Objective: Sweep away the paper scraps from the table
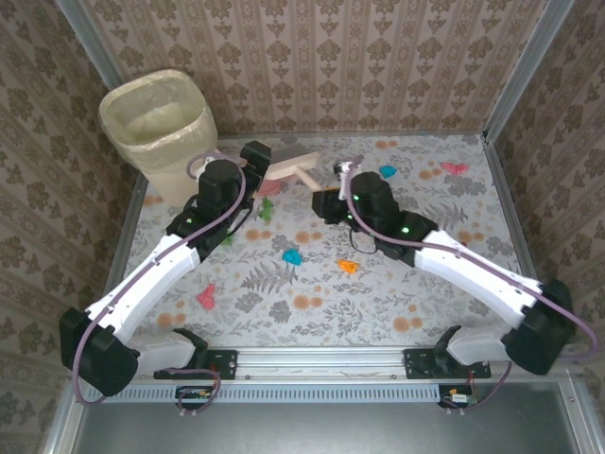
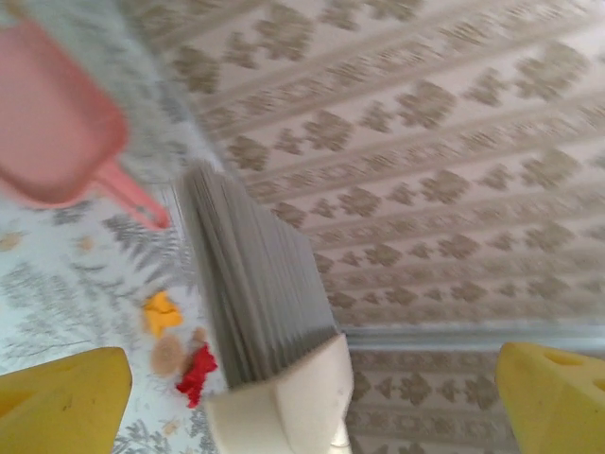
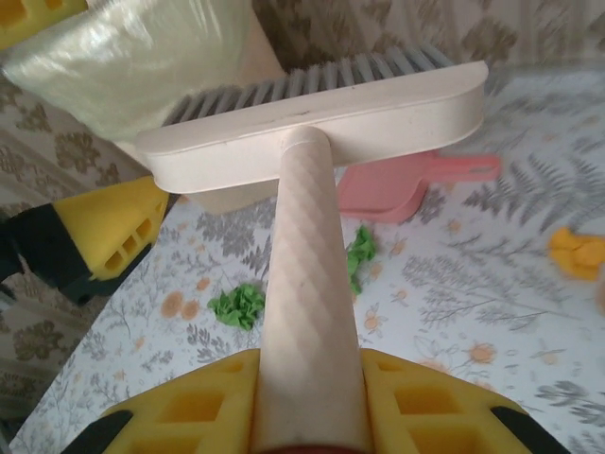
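The paper scraps (image 1: 291, 255) lie scattered over the desk (image 1: 425, 303). From above, a blue one sits near the middle. An orange one (image 1: 348, 267) is near it at its 3 o'clock, a pink one (image 1: 206, 297) is well off at its 8 o'clock, and a green one (image 1: 267, 208) is at its 11 o'clock. A turquoise one (image 1: 388, 171) and a pink-red one (image 1: 454, 167) lie toward the far edge, at 1 and 2 o'clock. From my right wrist I see two green bits (image 3: 238, 305) on the cloth on either side of the brush handle, and the pink dustpan (image 3: 383, 194) lying flat beyond them at 1 o'clock.

My right claw (image 3: 307, 407) is clenched on the cream handle of the brush (image 3: 312, 123). The brush head sits crosswise at 12 o'clock, with the bristles on its far side.

My left claw (image 2: 304, 402) is released, its jaws spread wide. The yellow fingers (image 2: 57, 397) stand on either side of the brush head and touch nothing.

A bag-lined bin (image 1: 159, 118) stands at the desk's far corner, at 11 o'clock.
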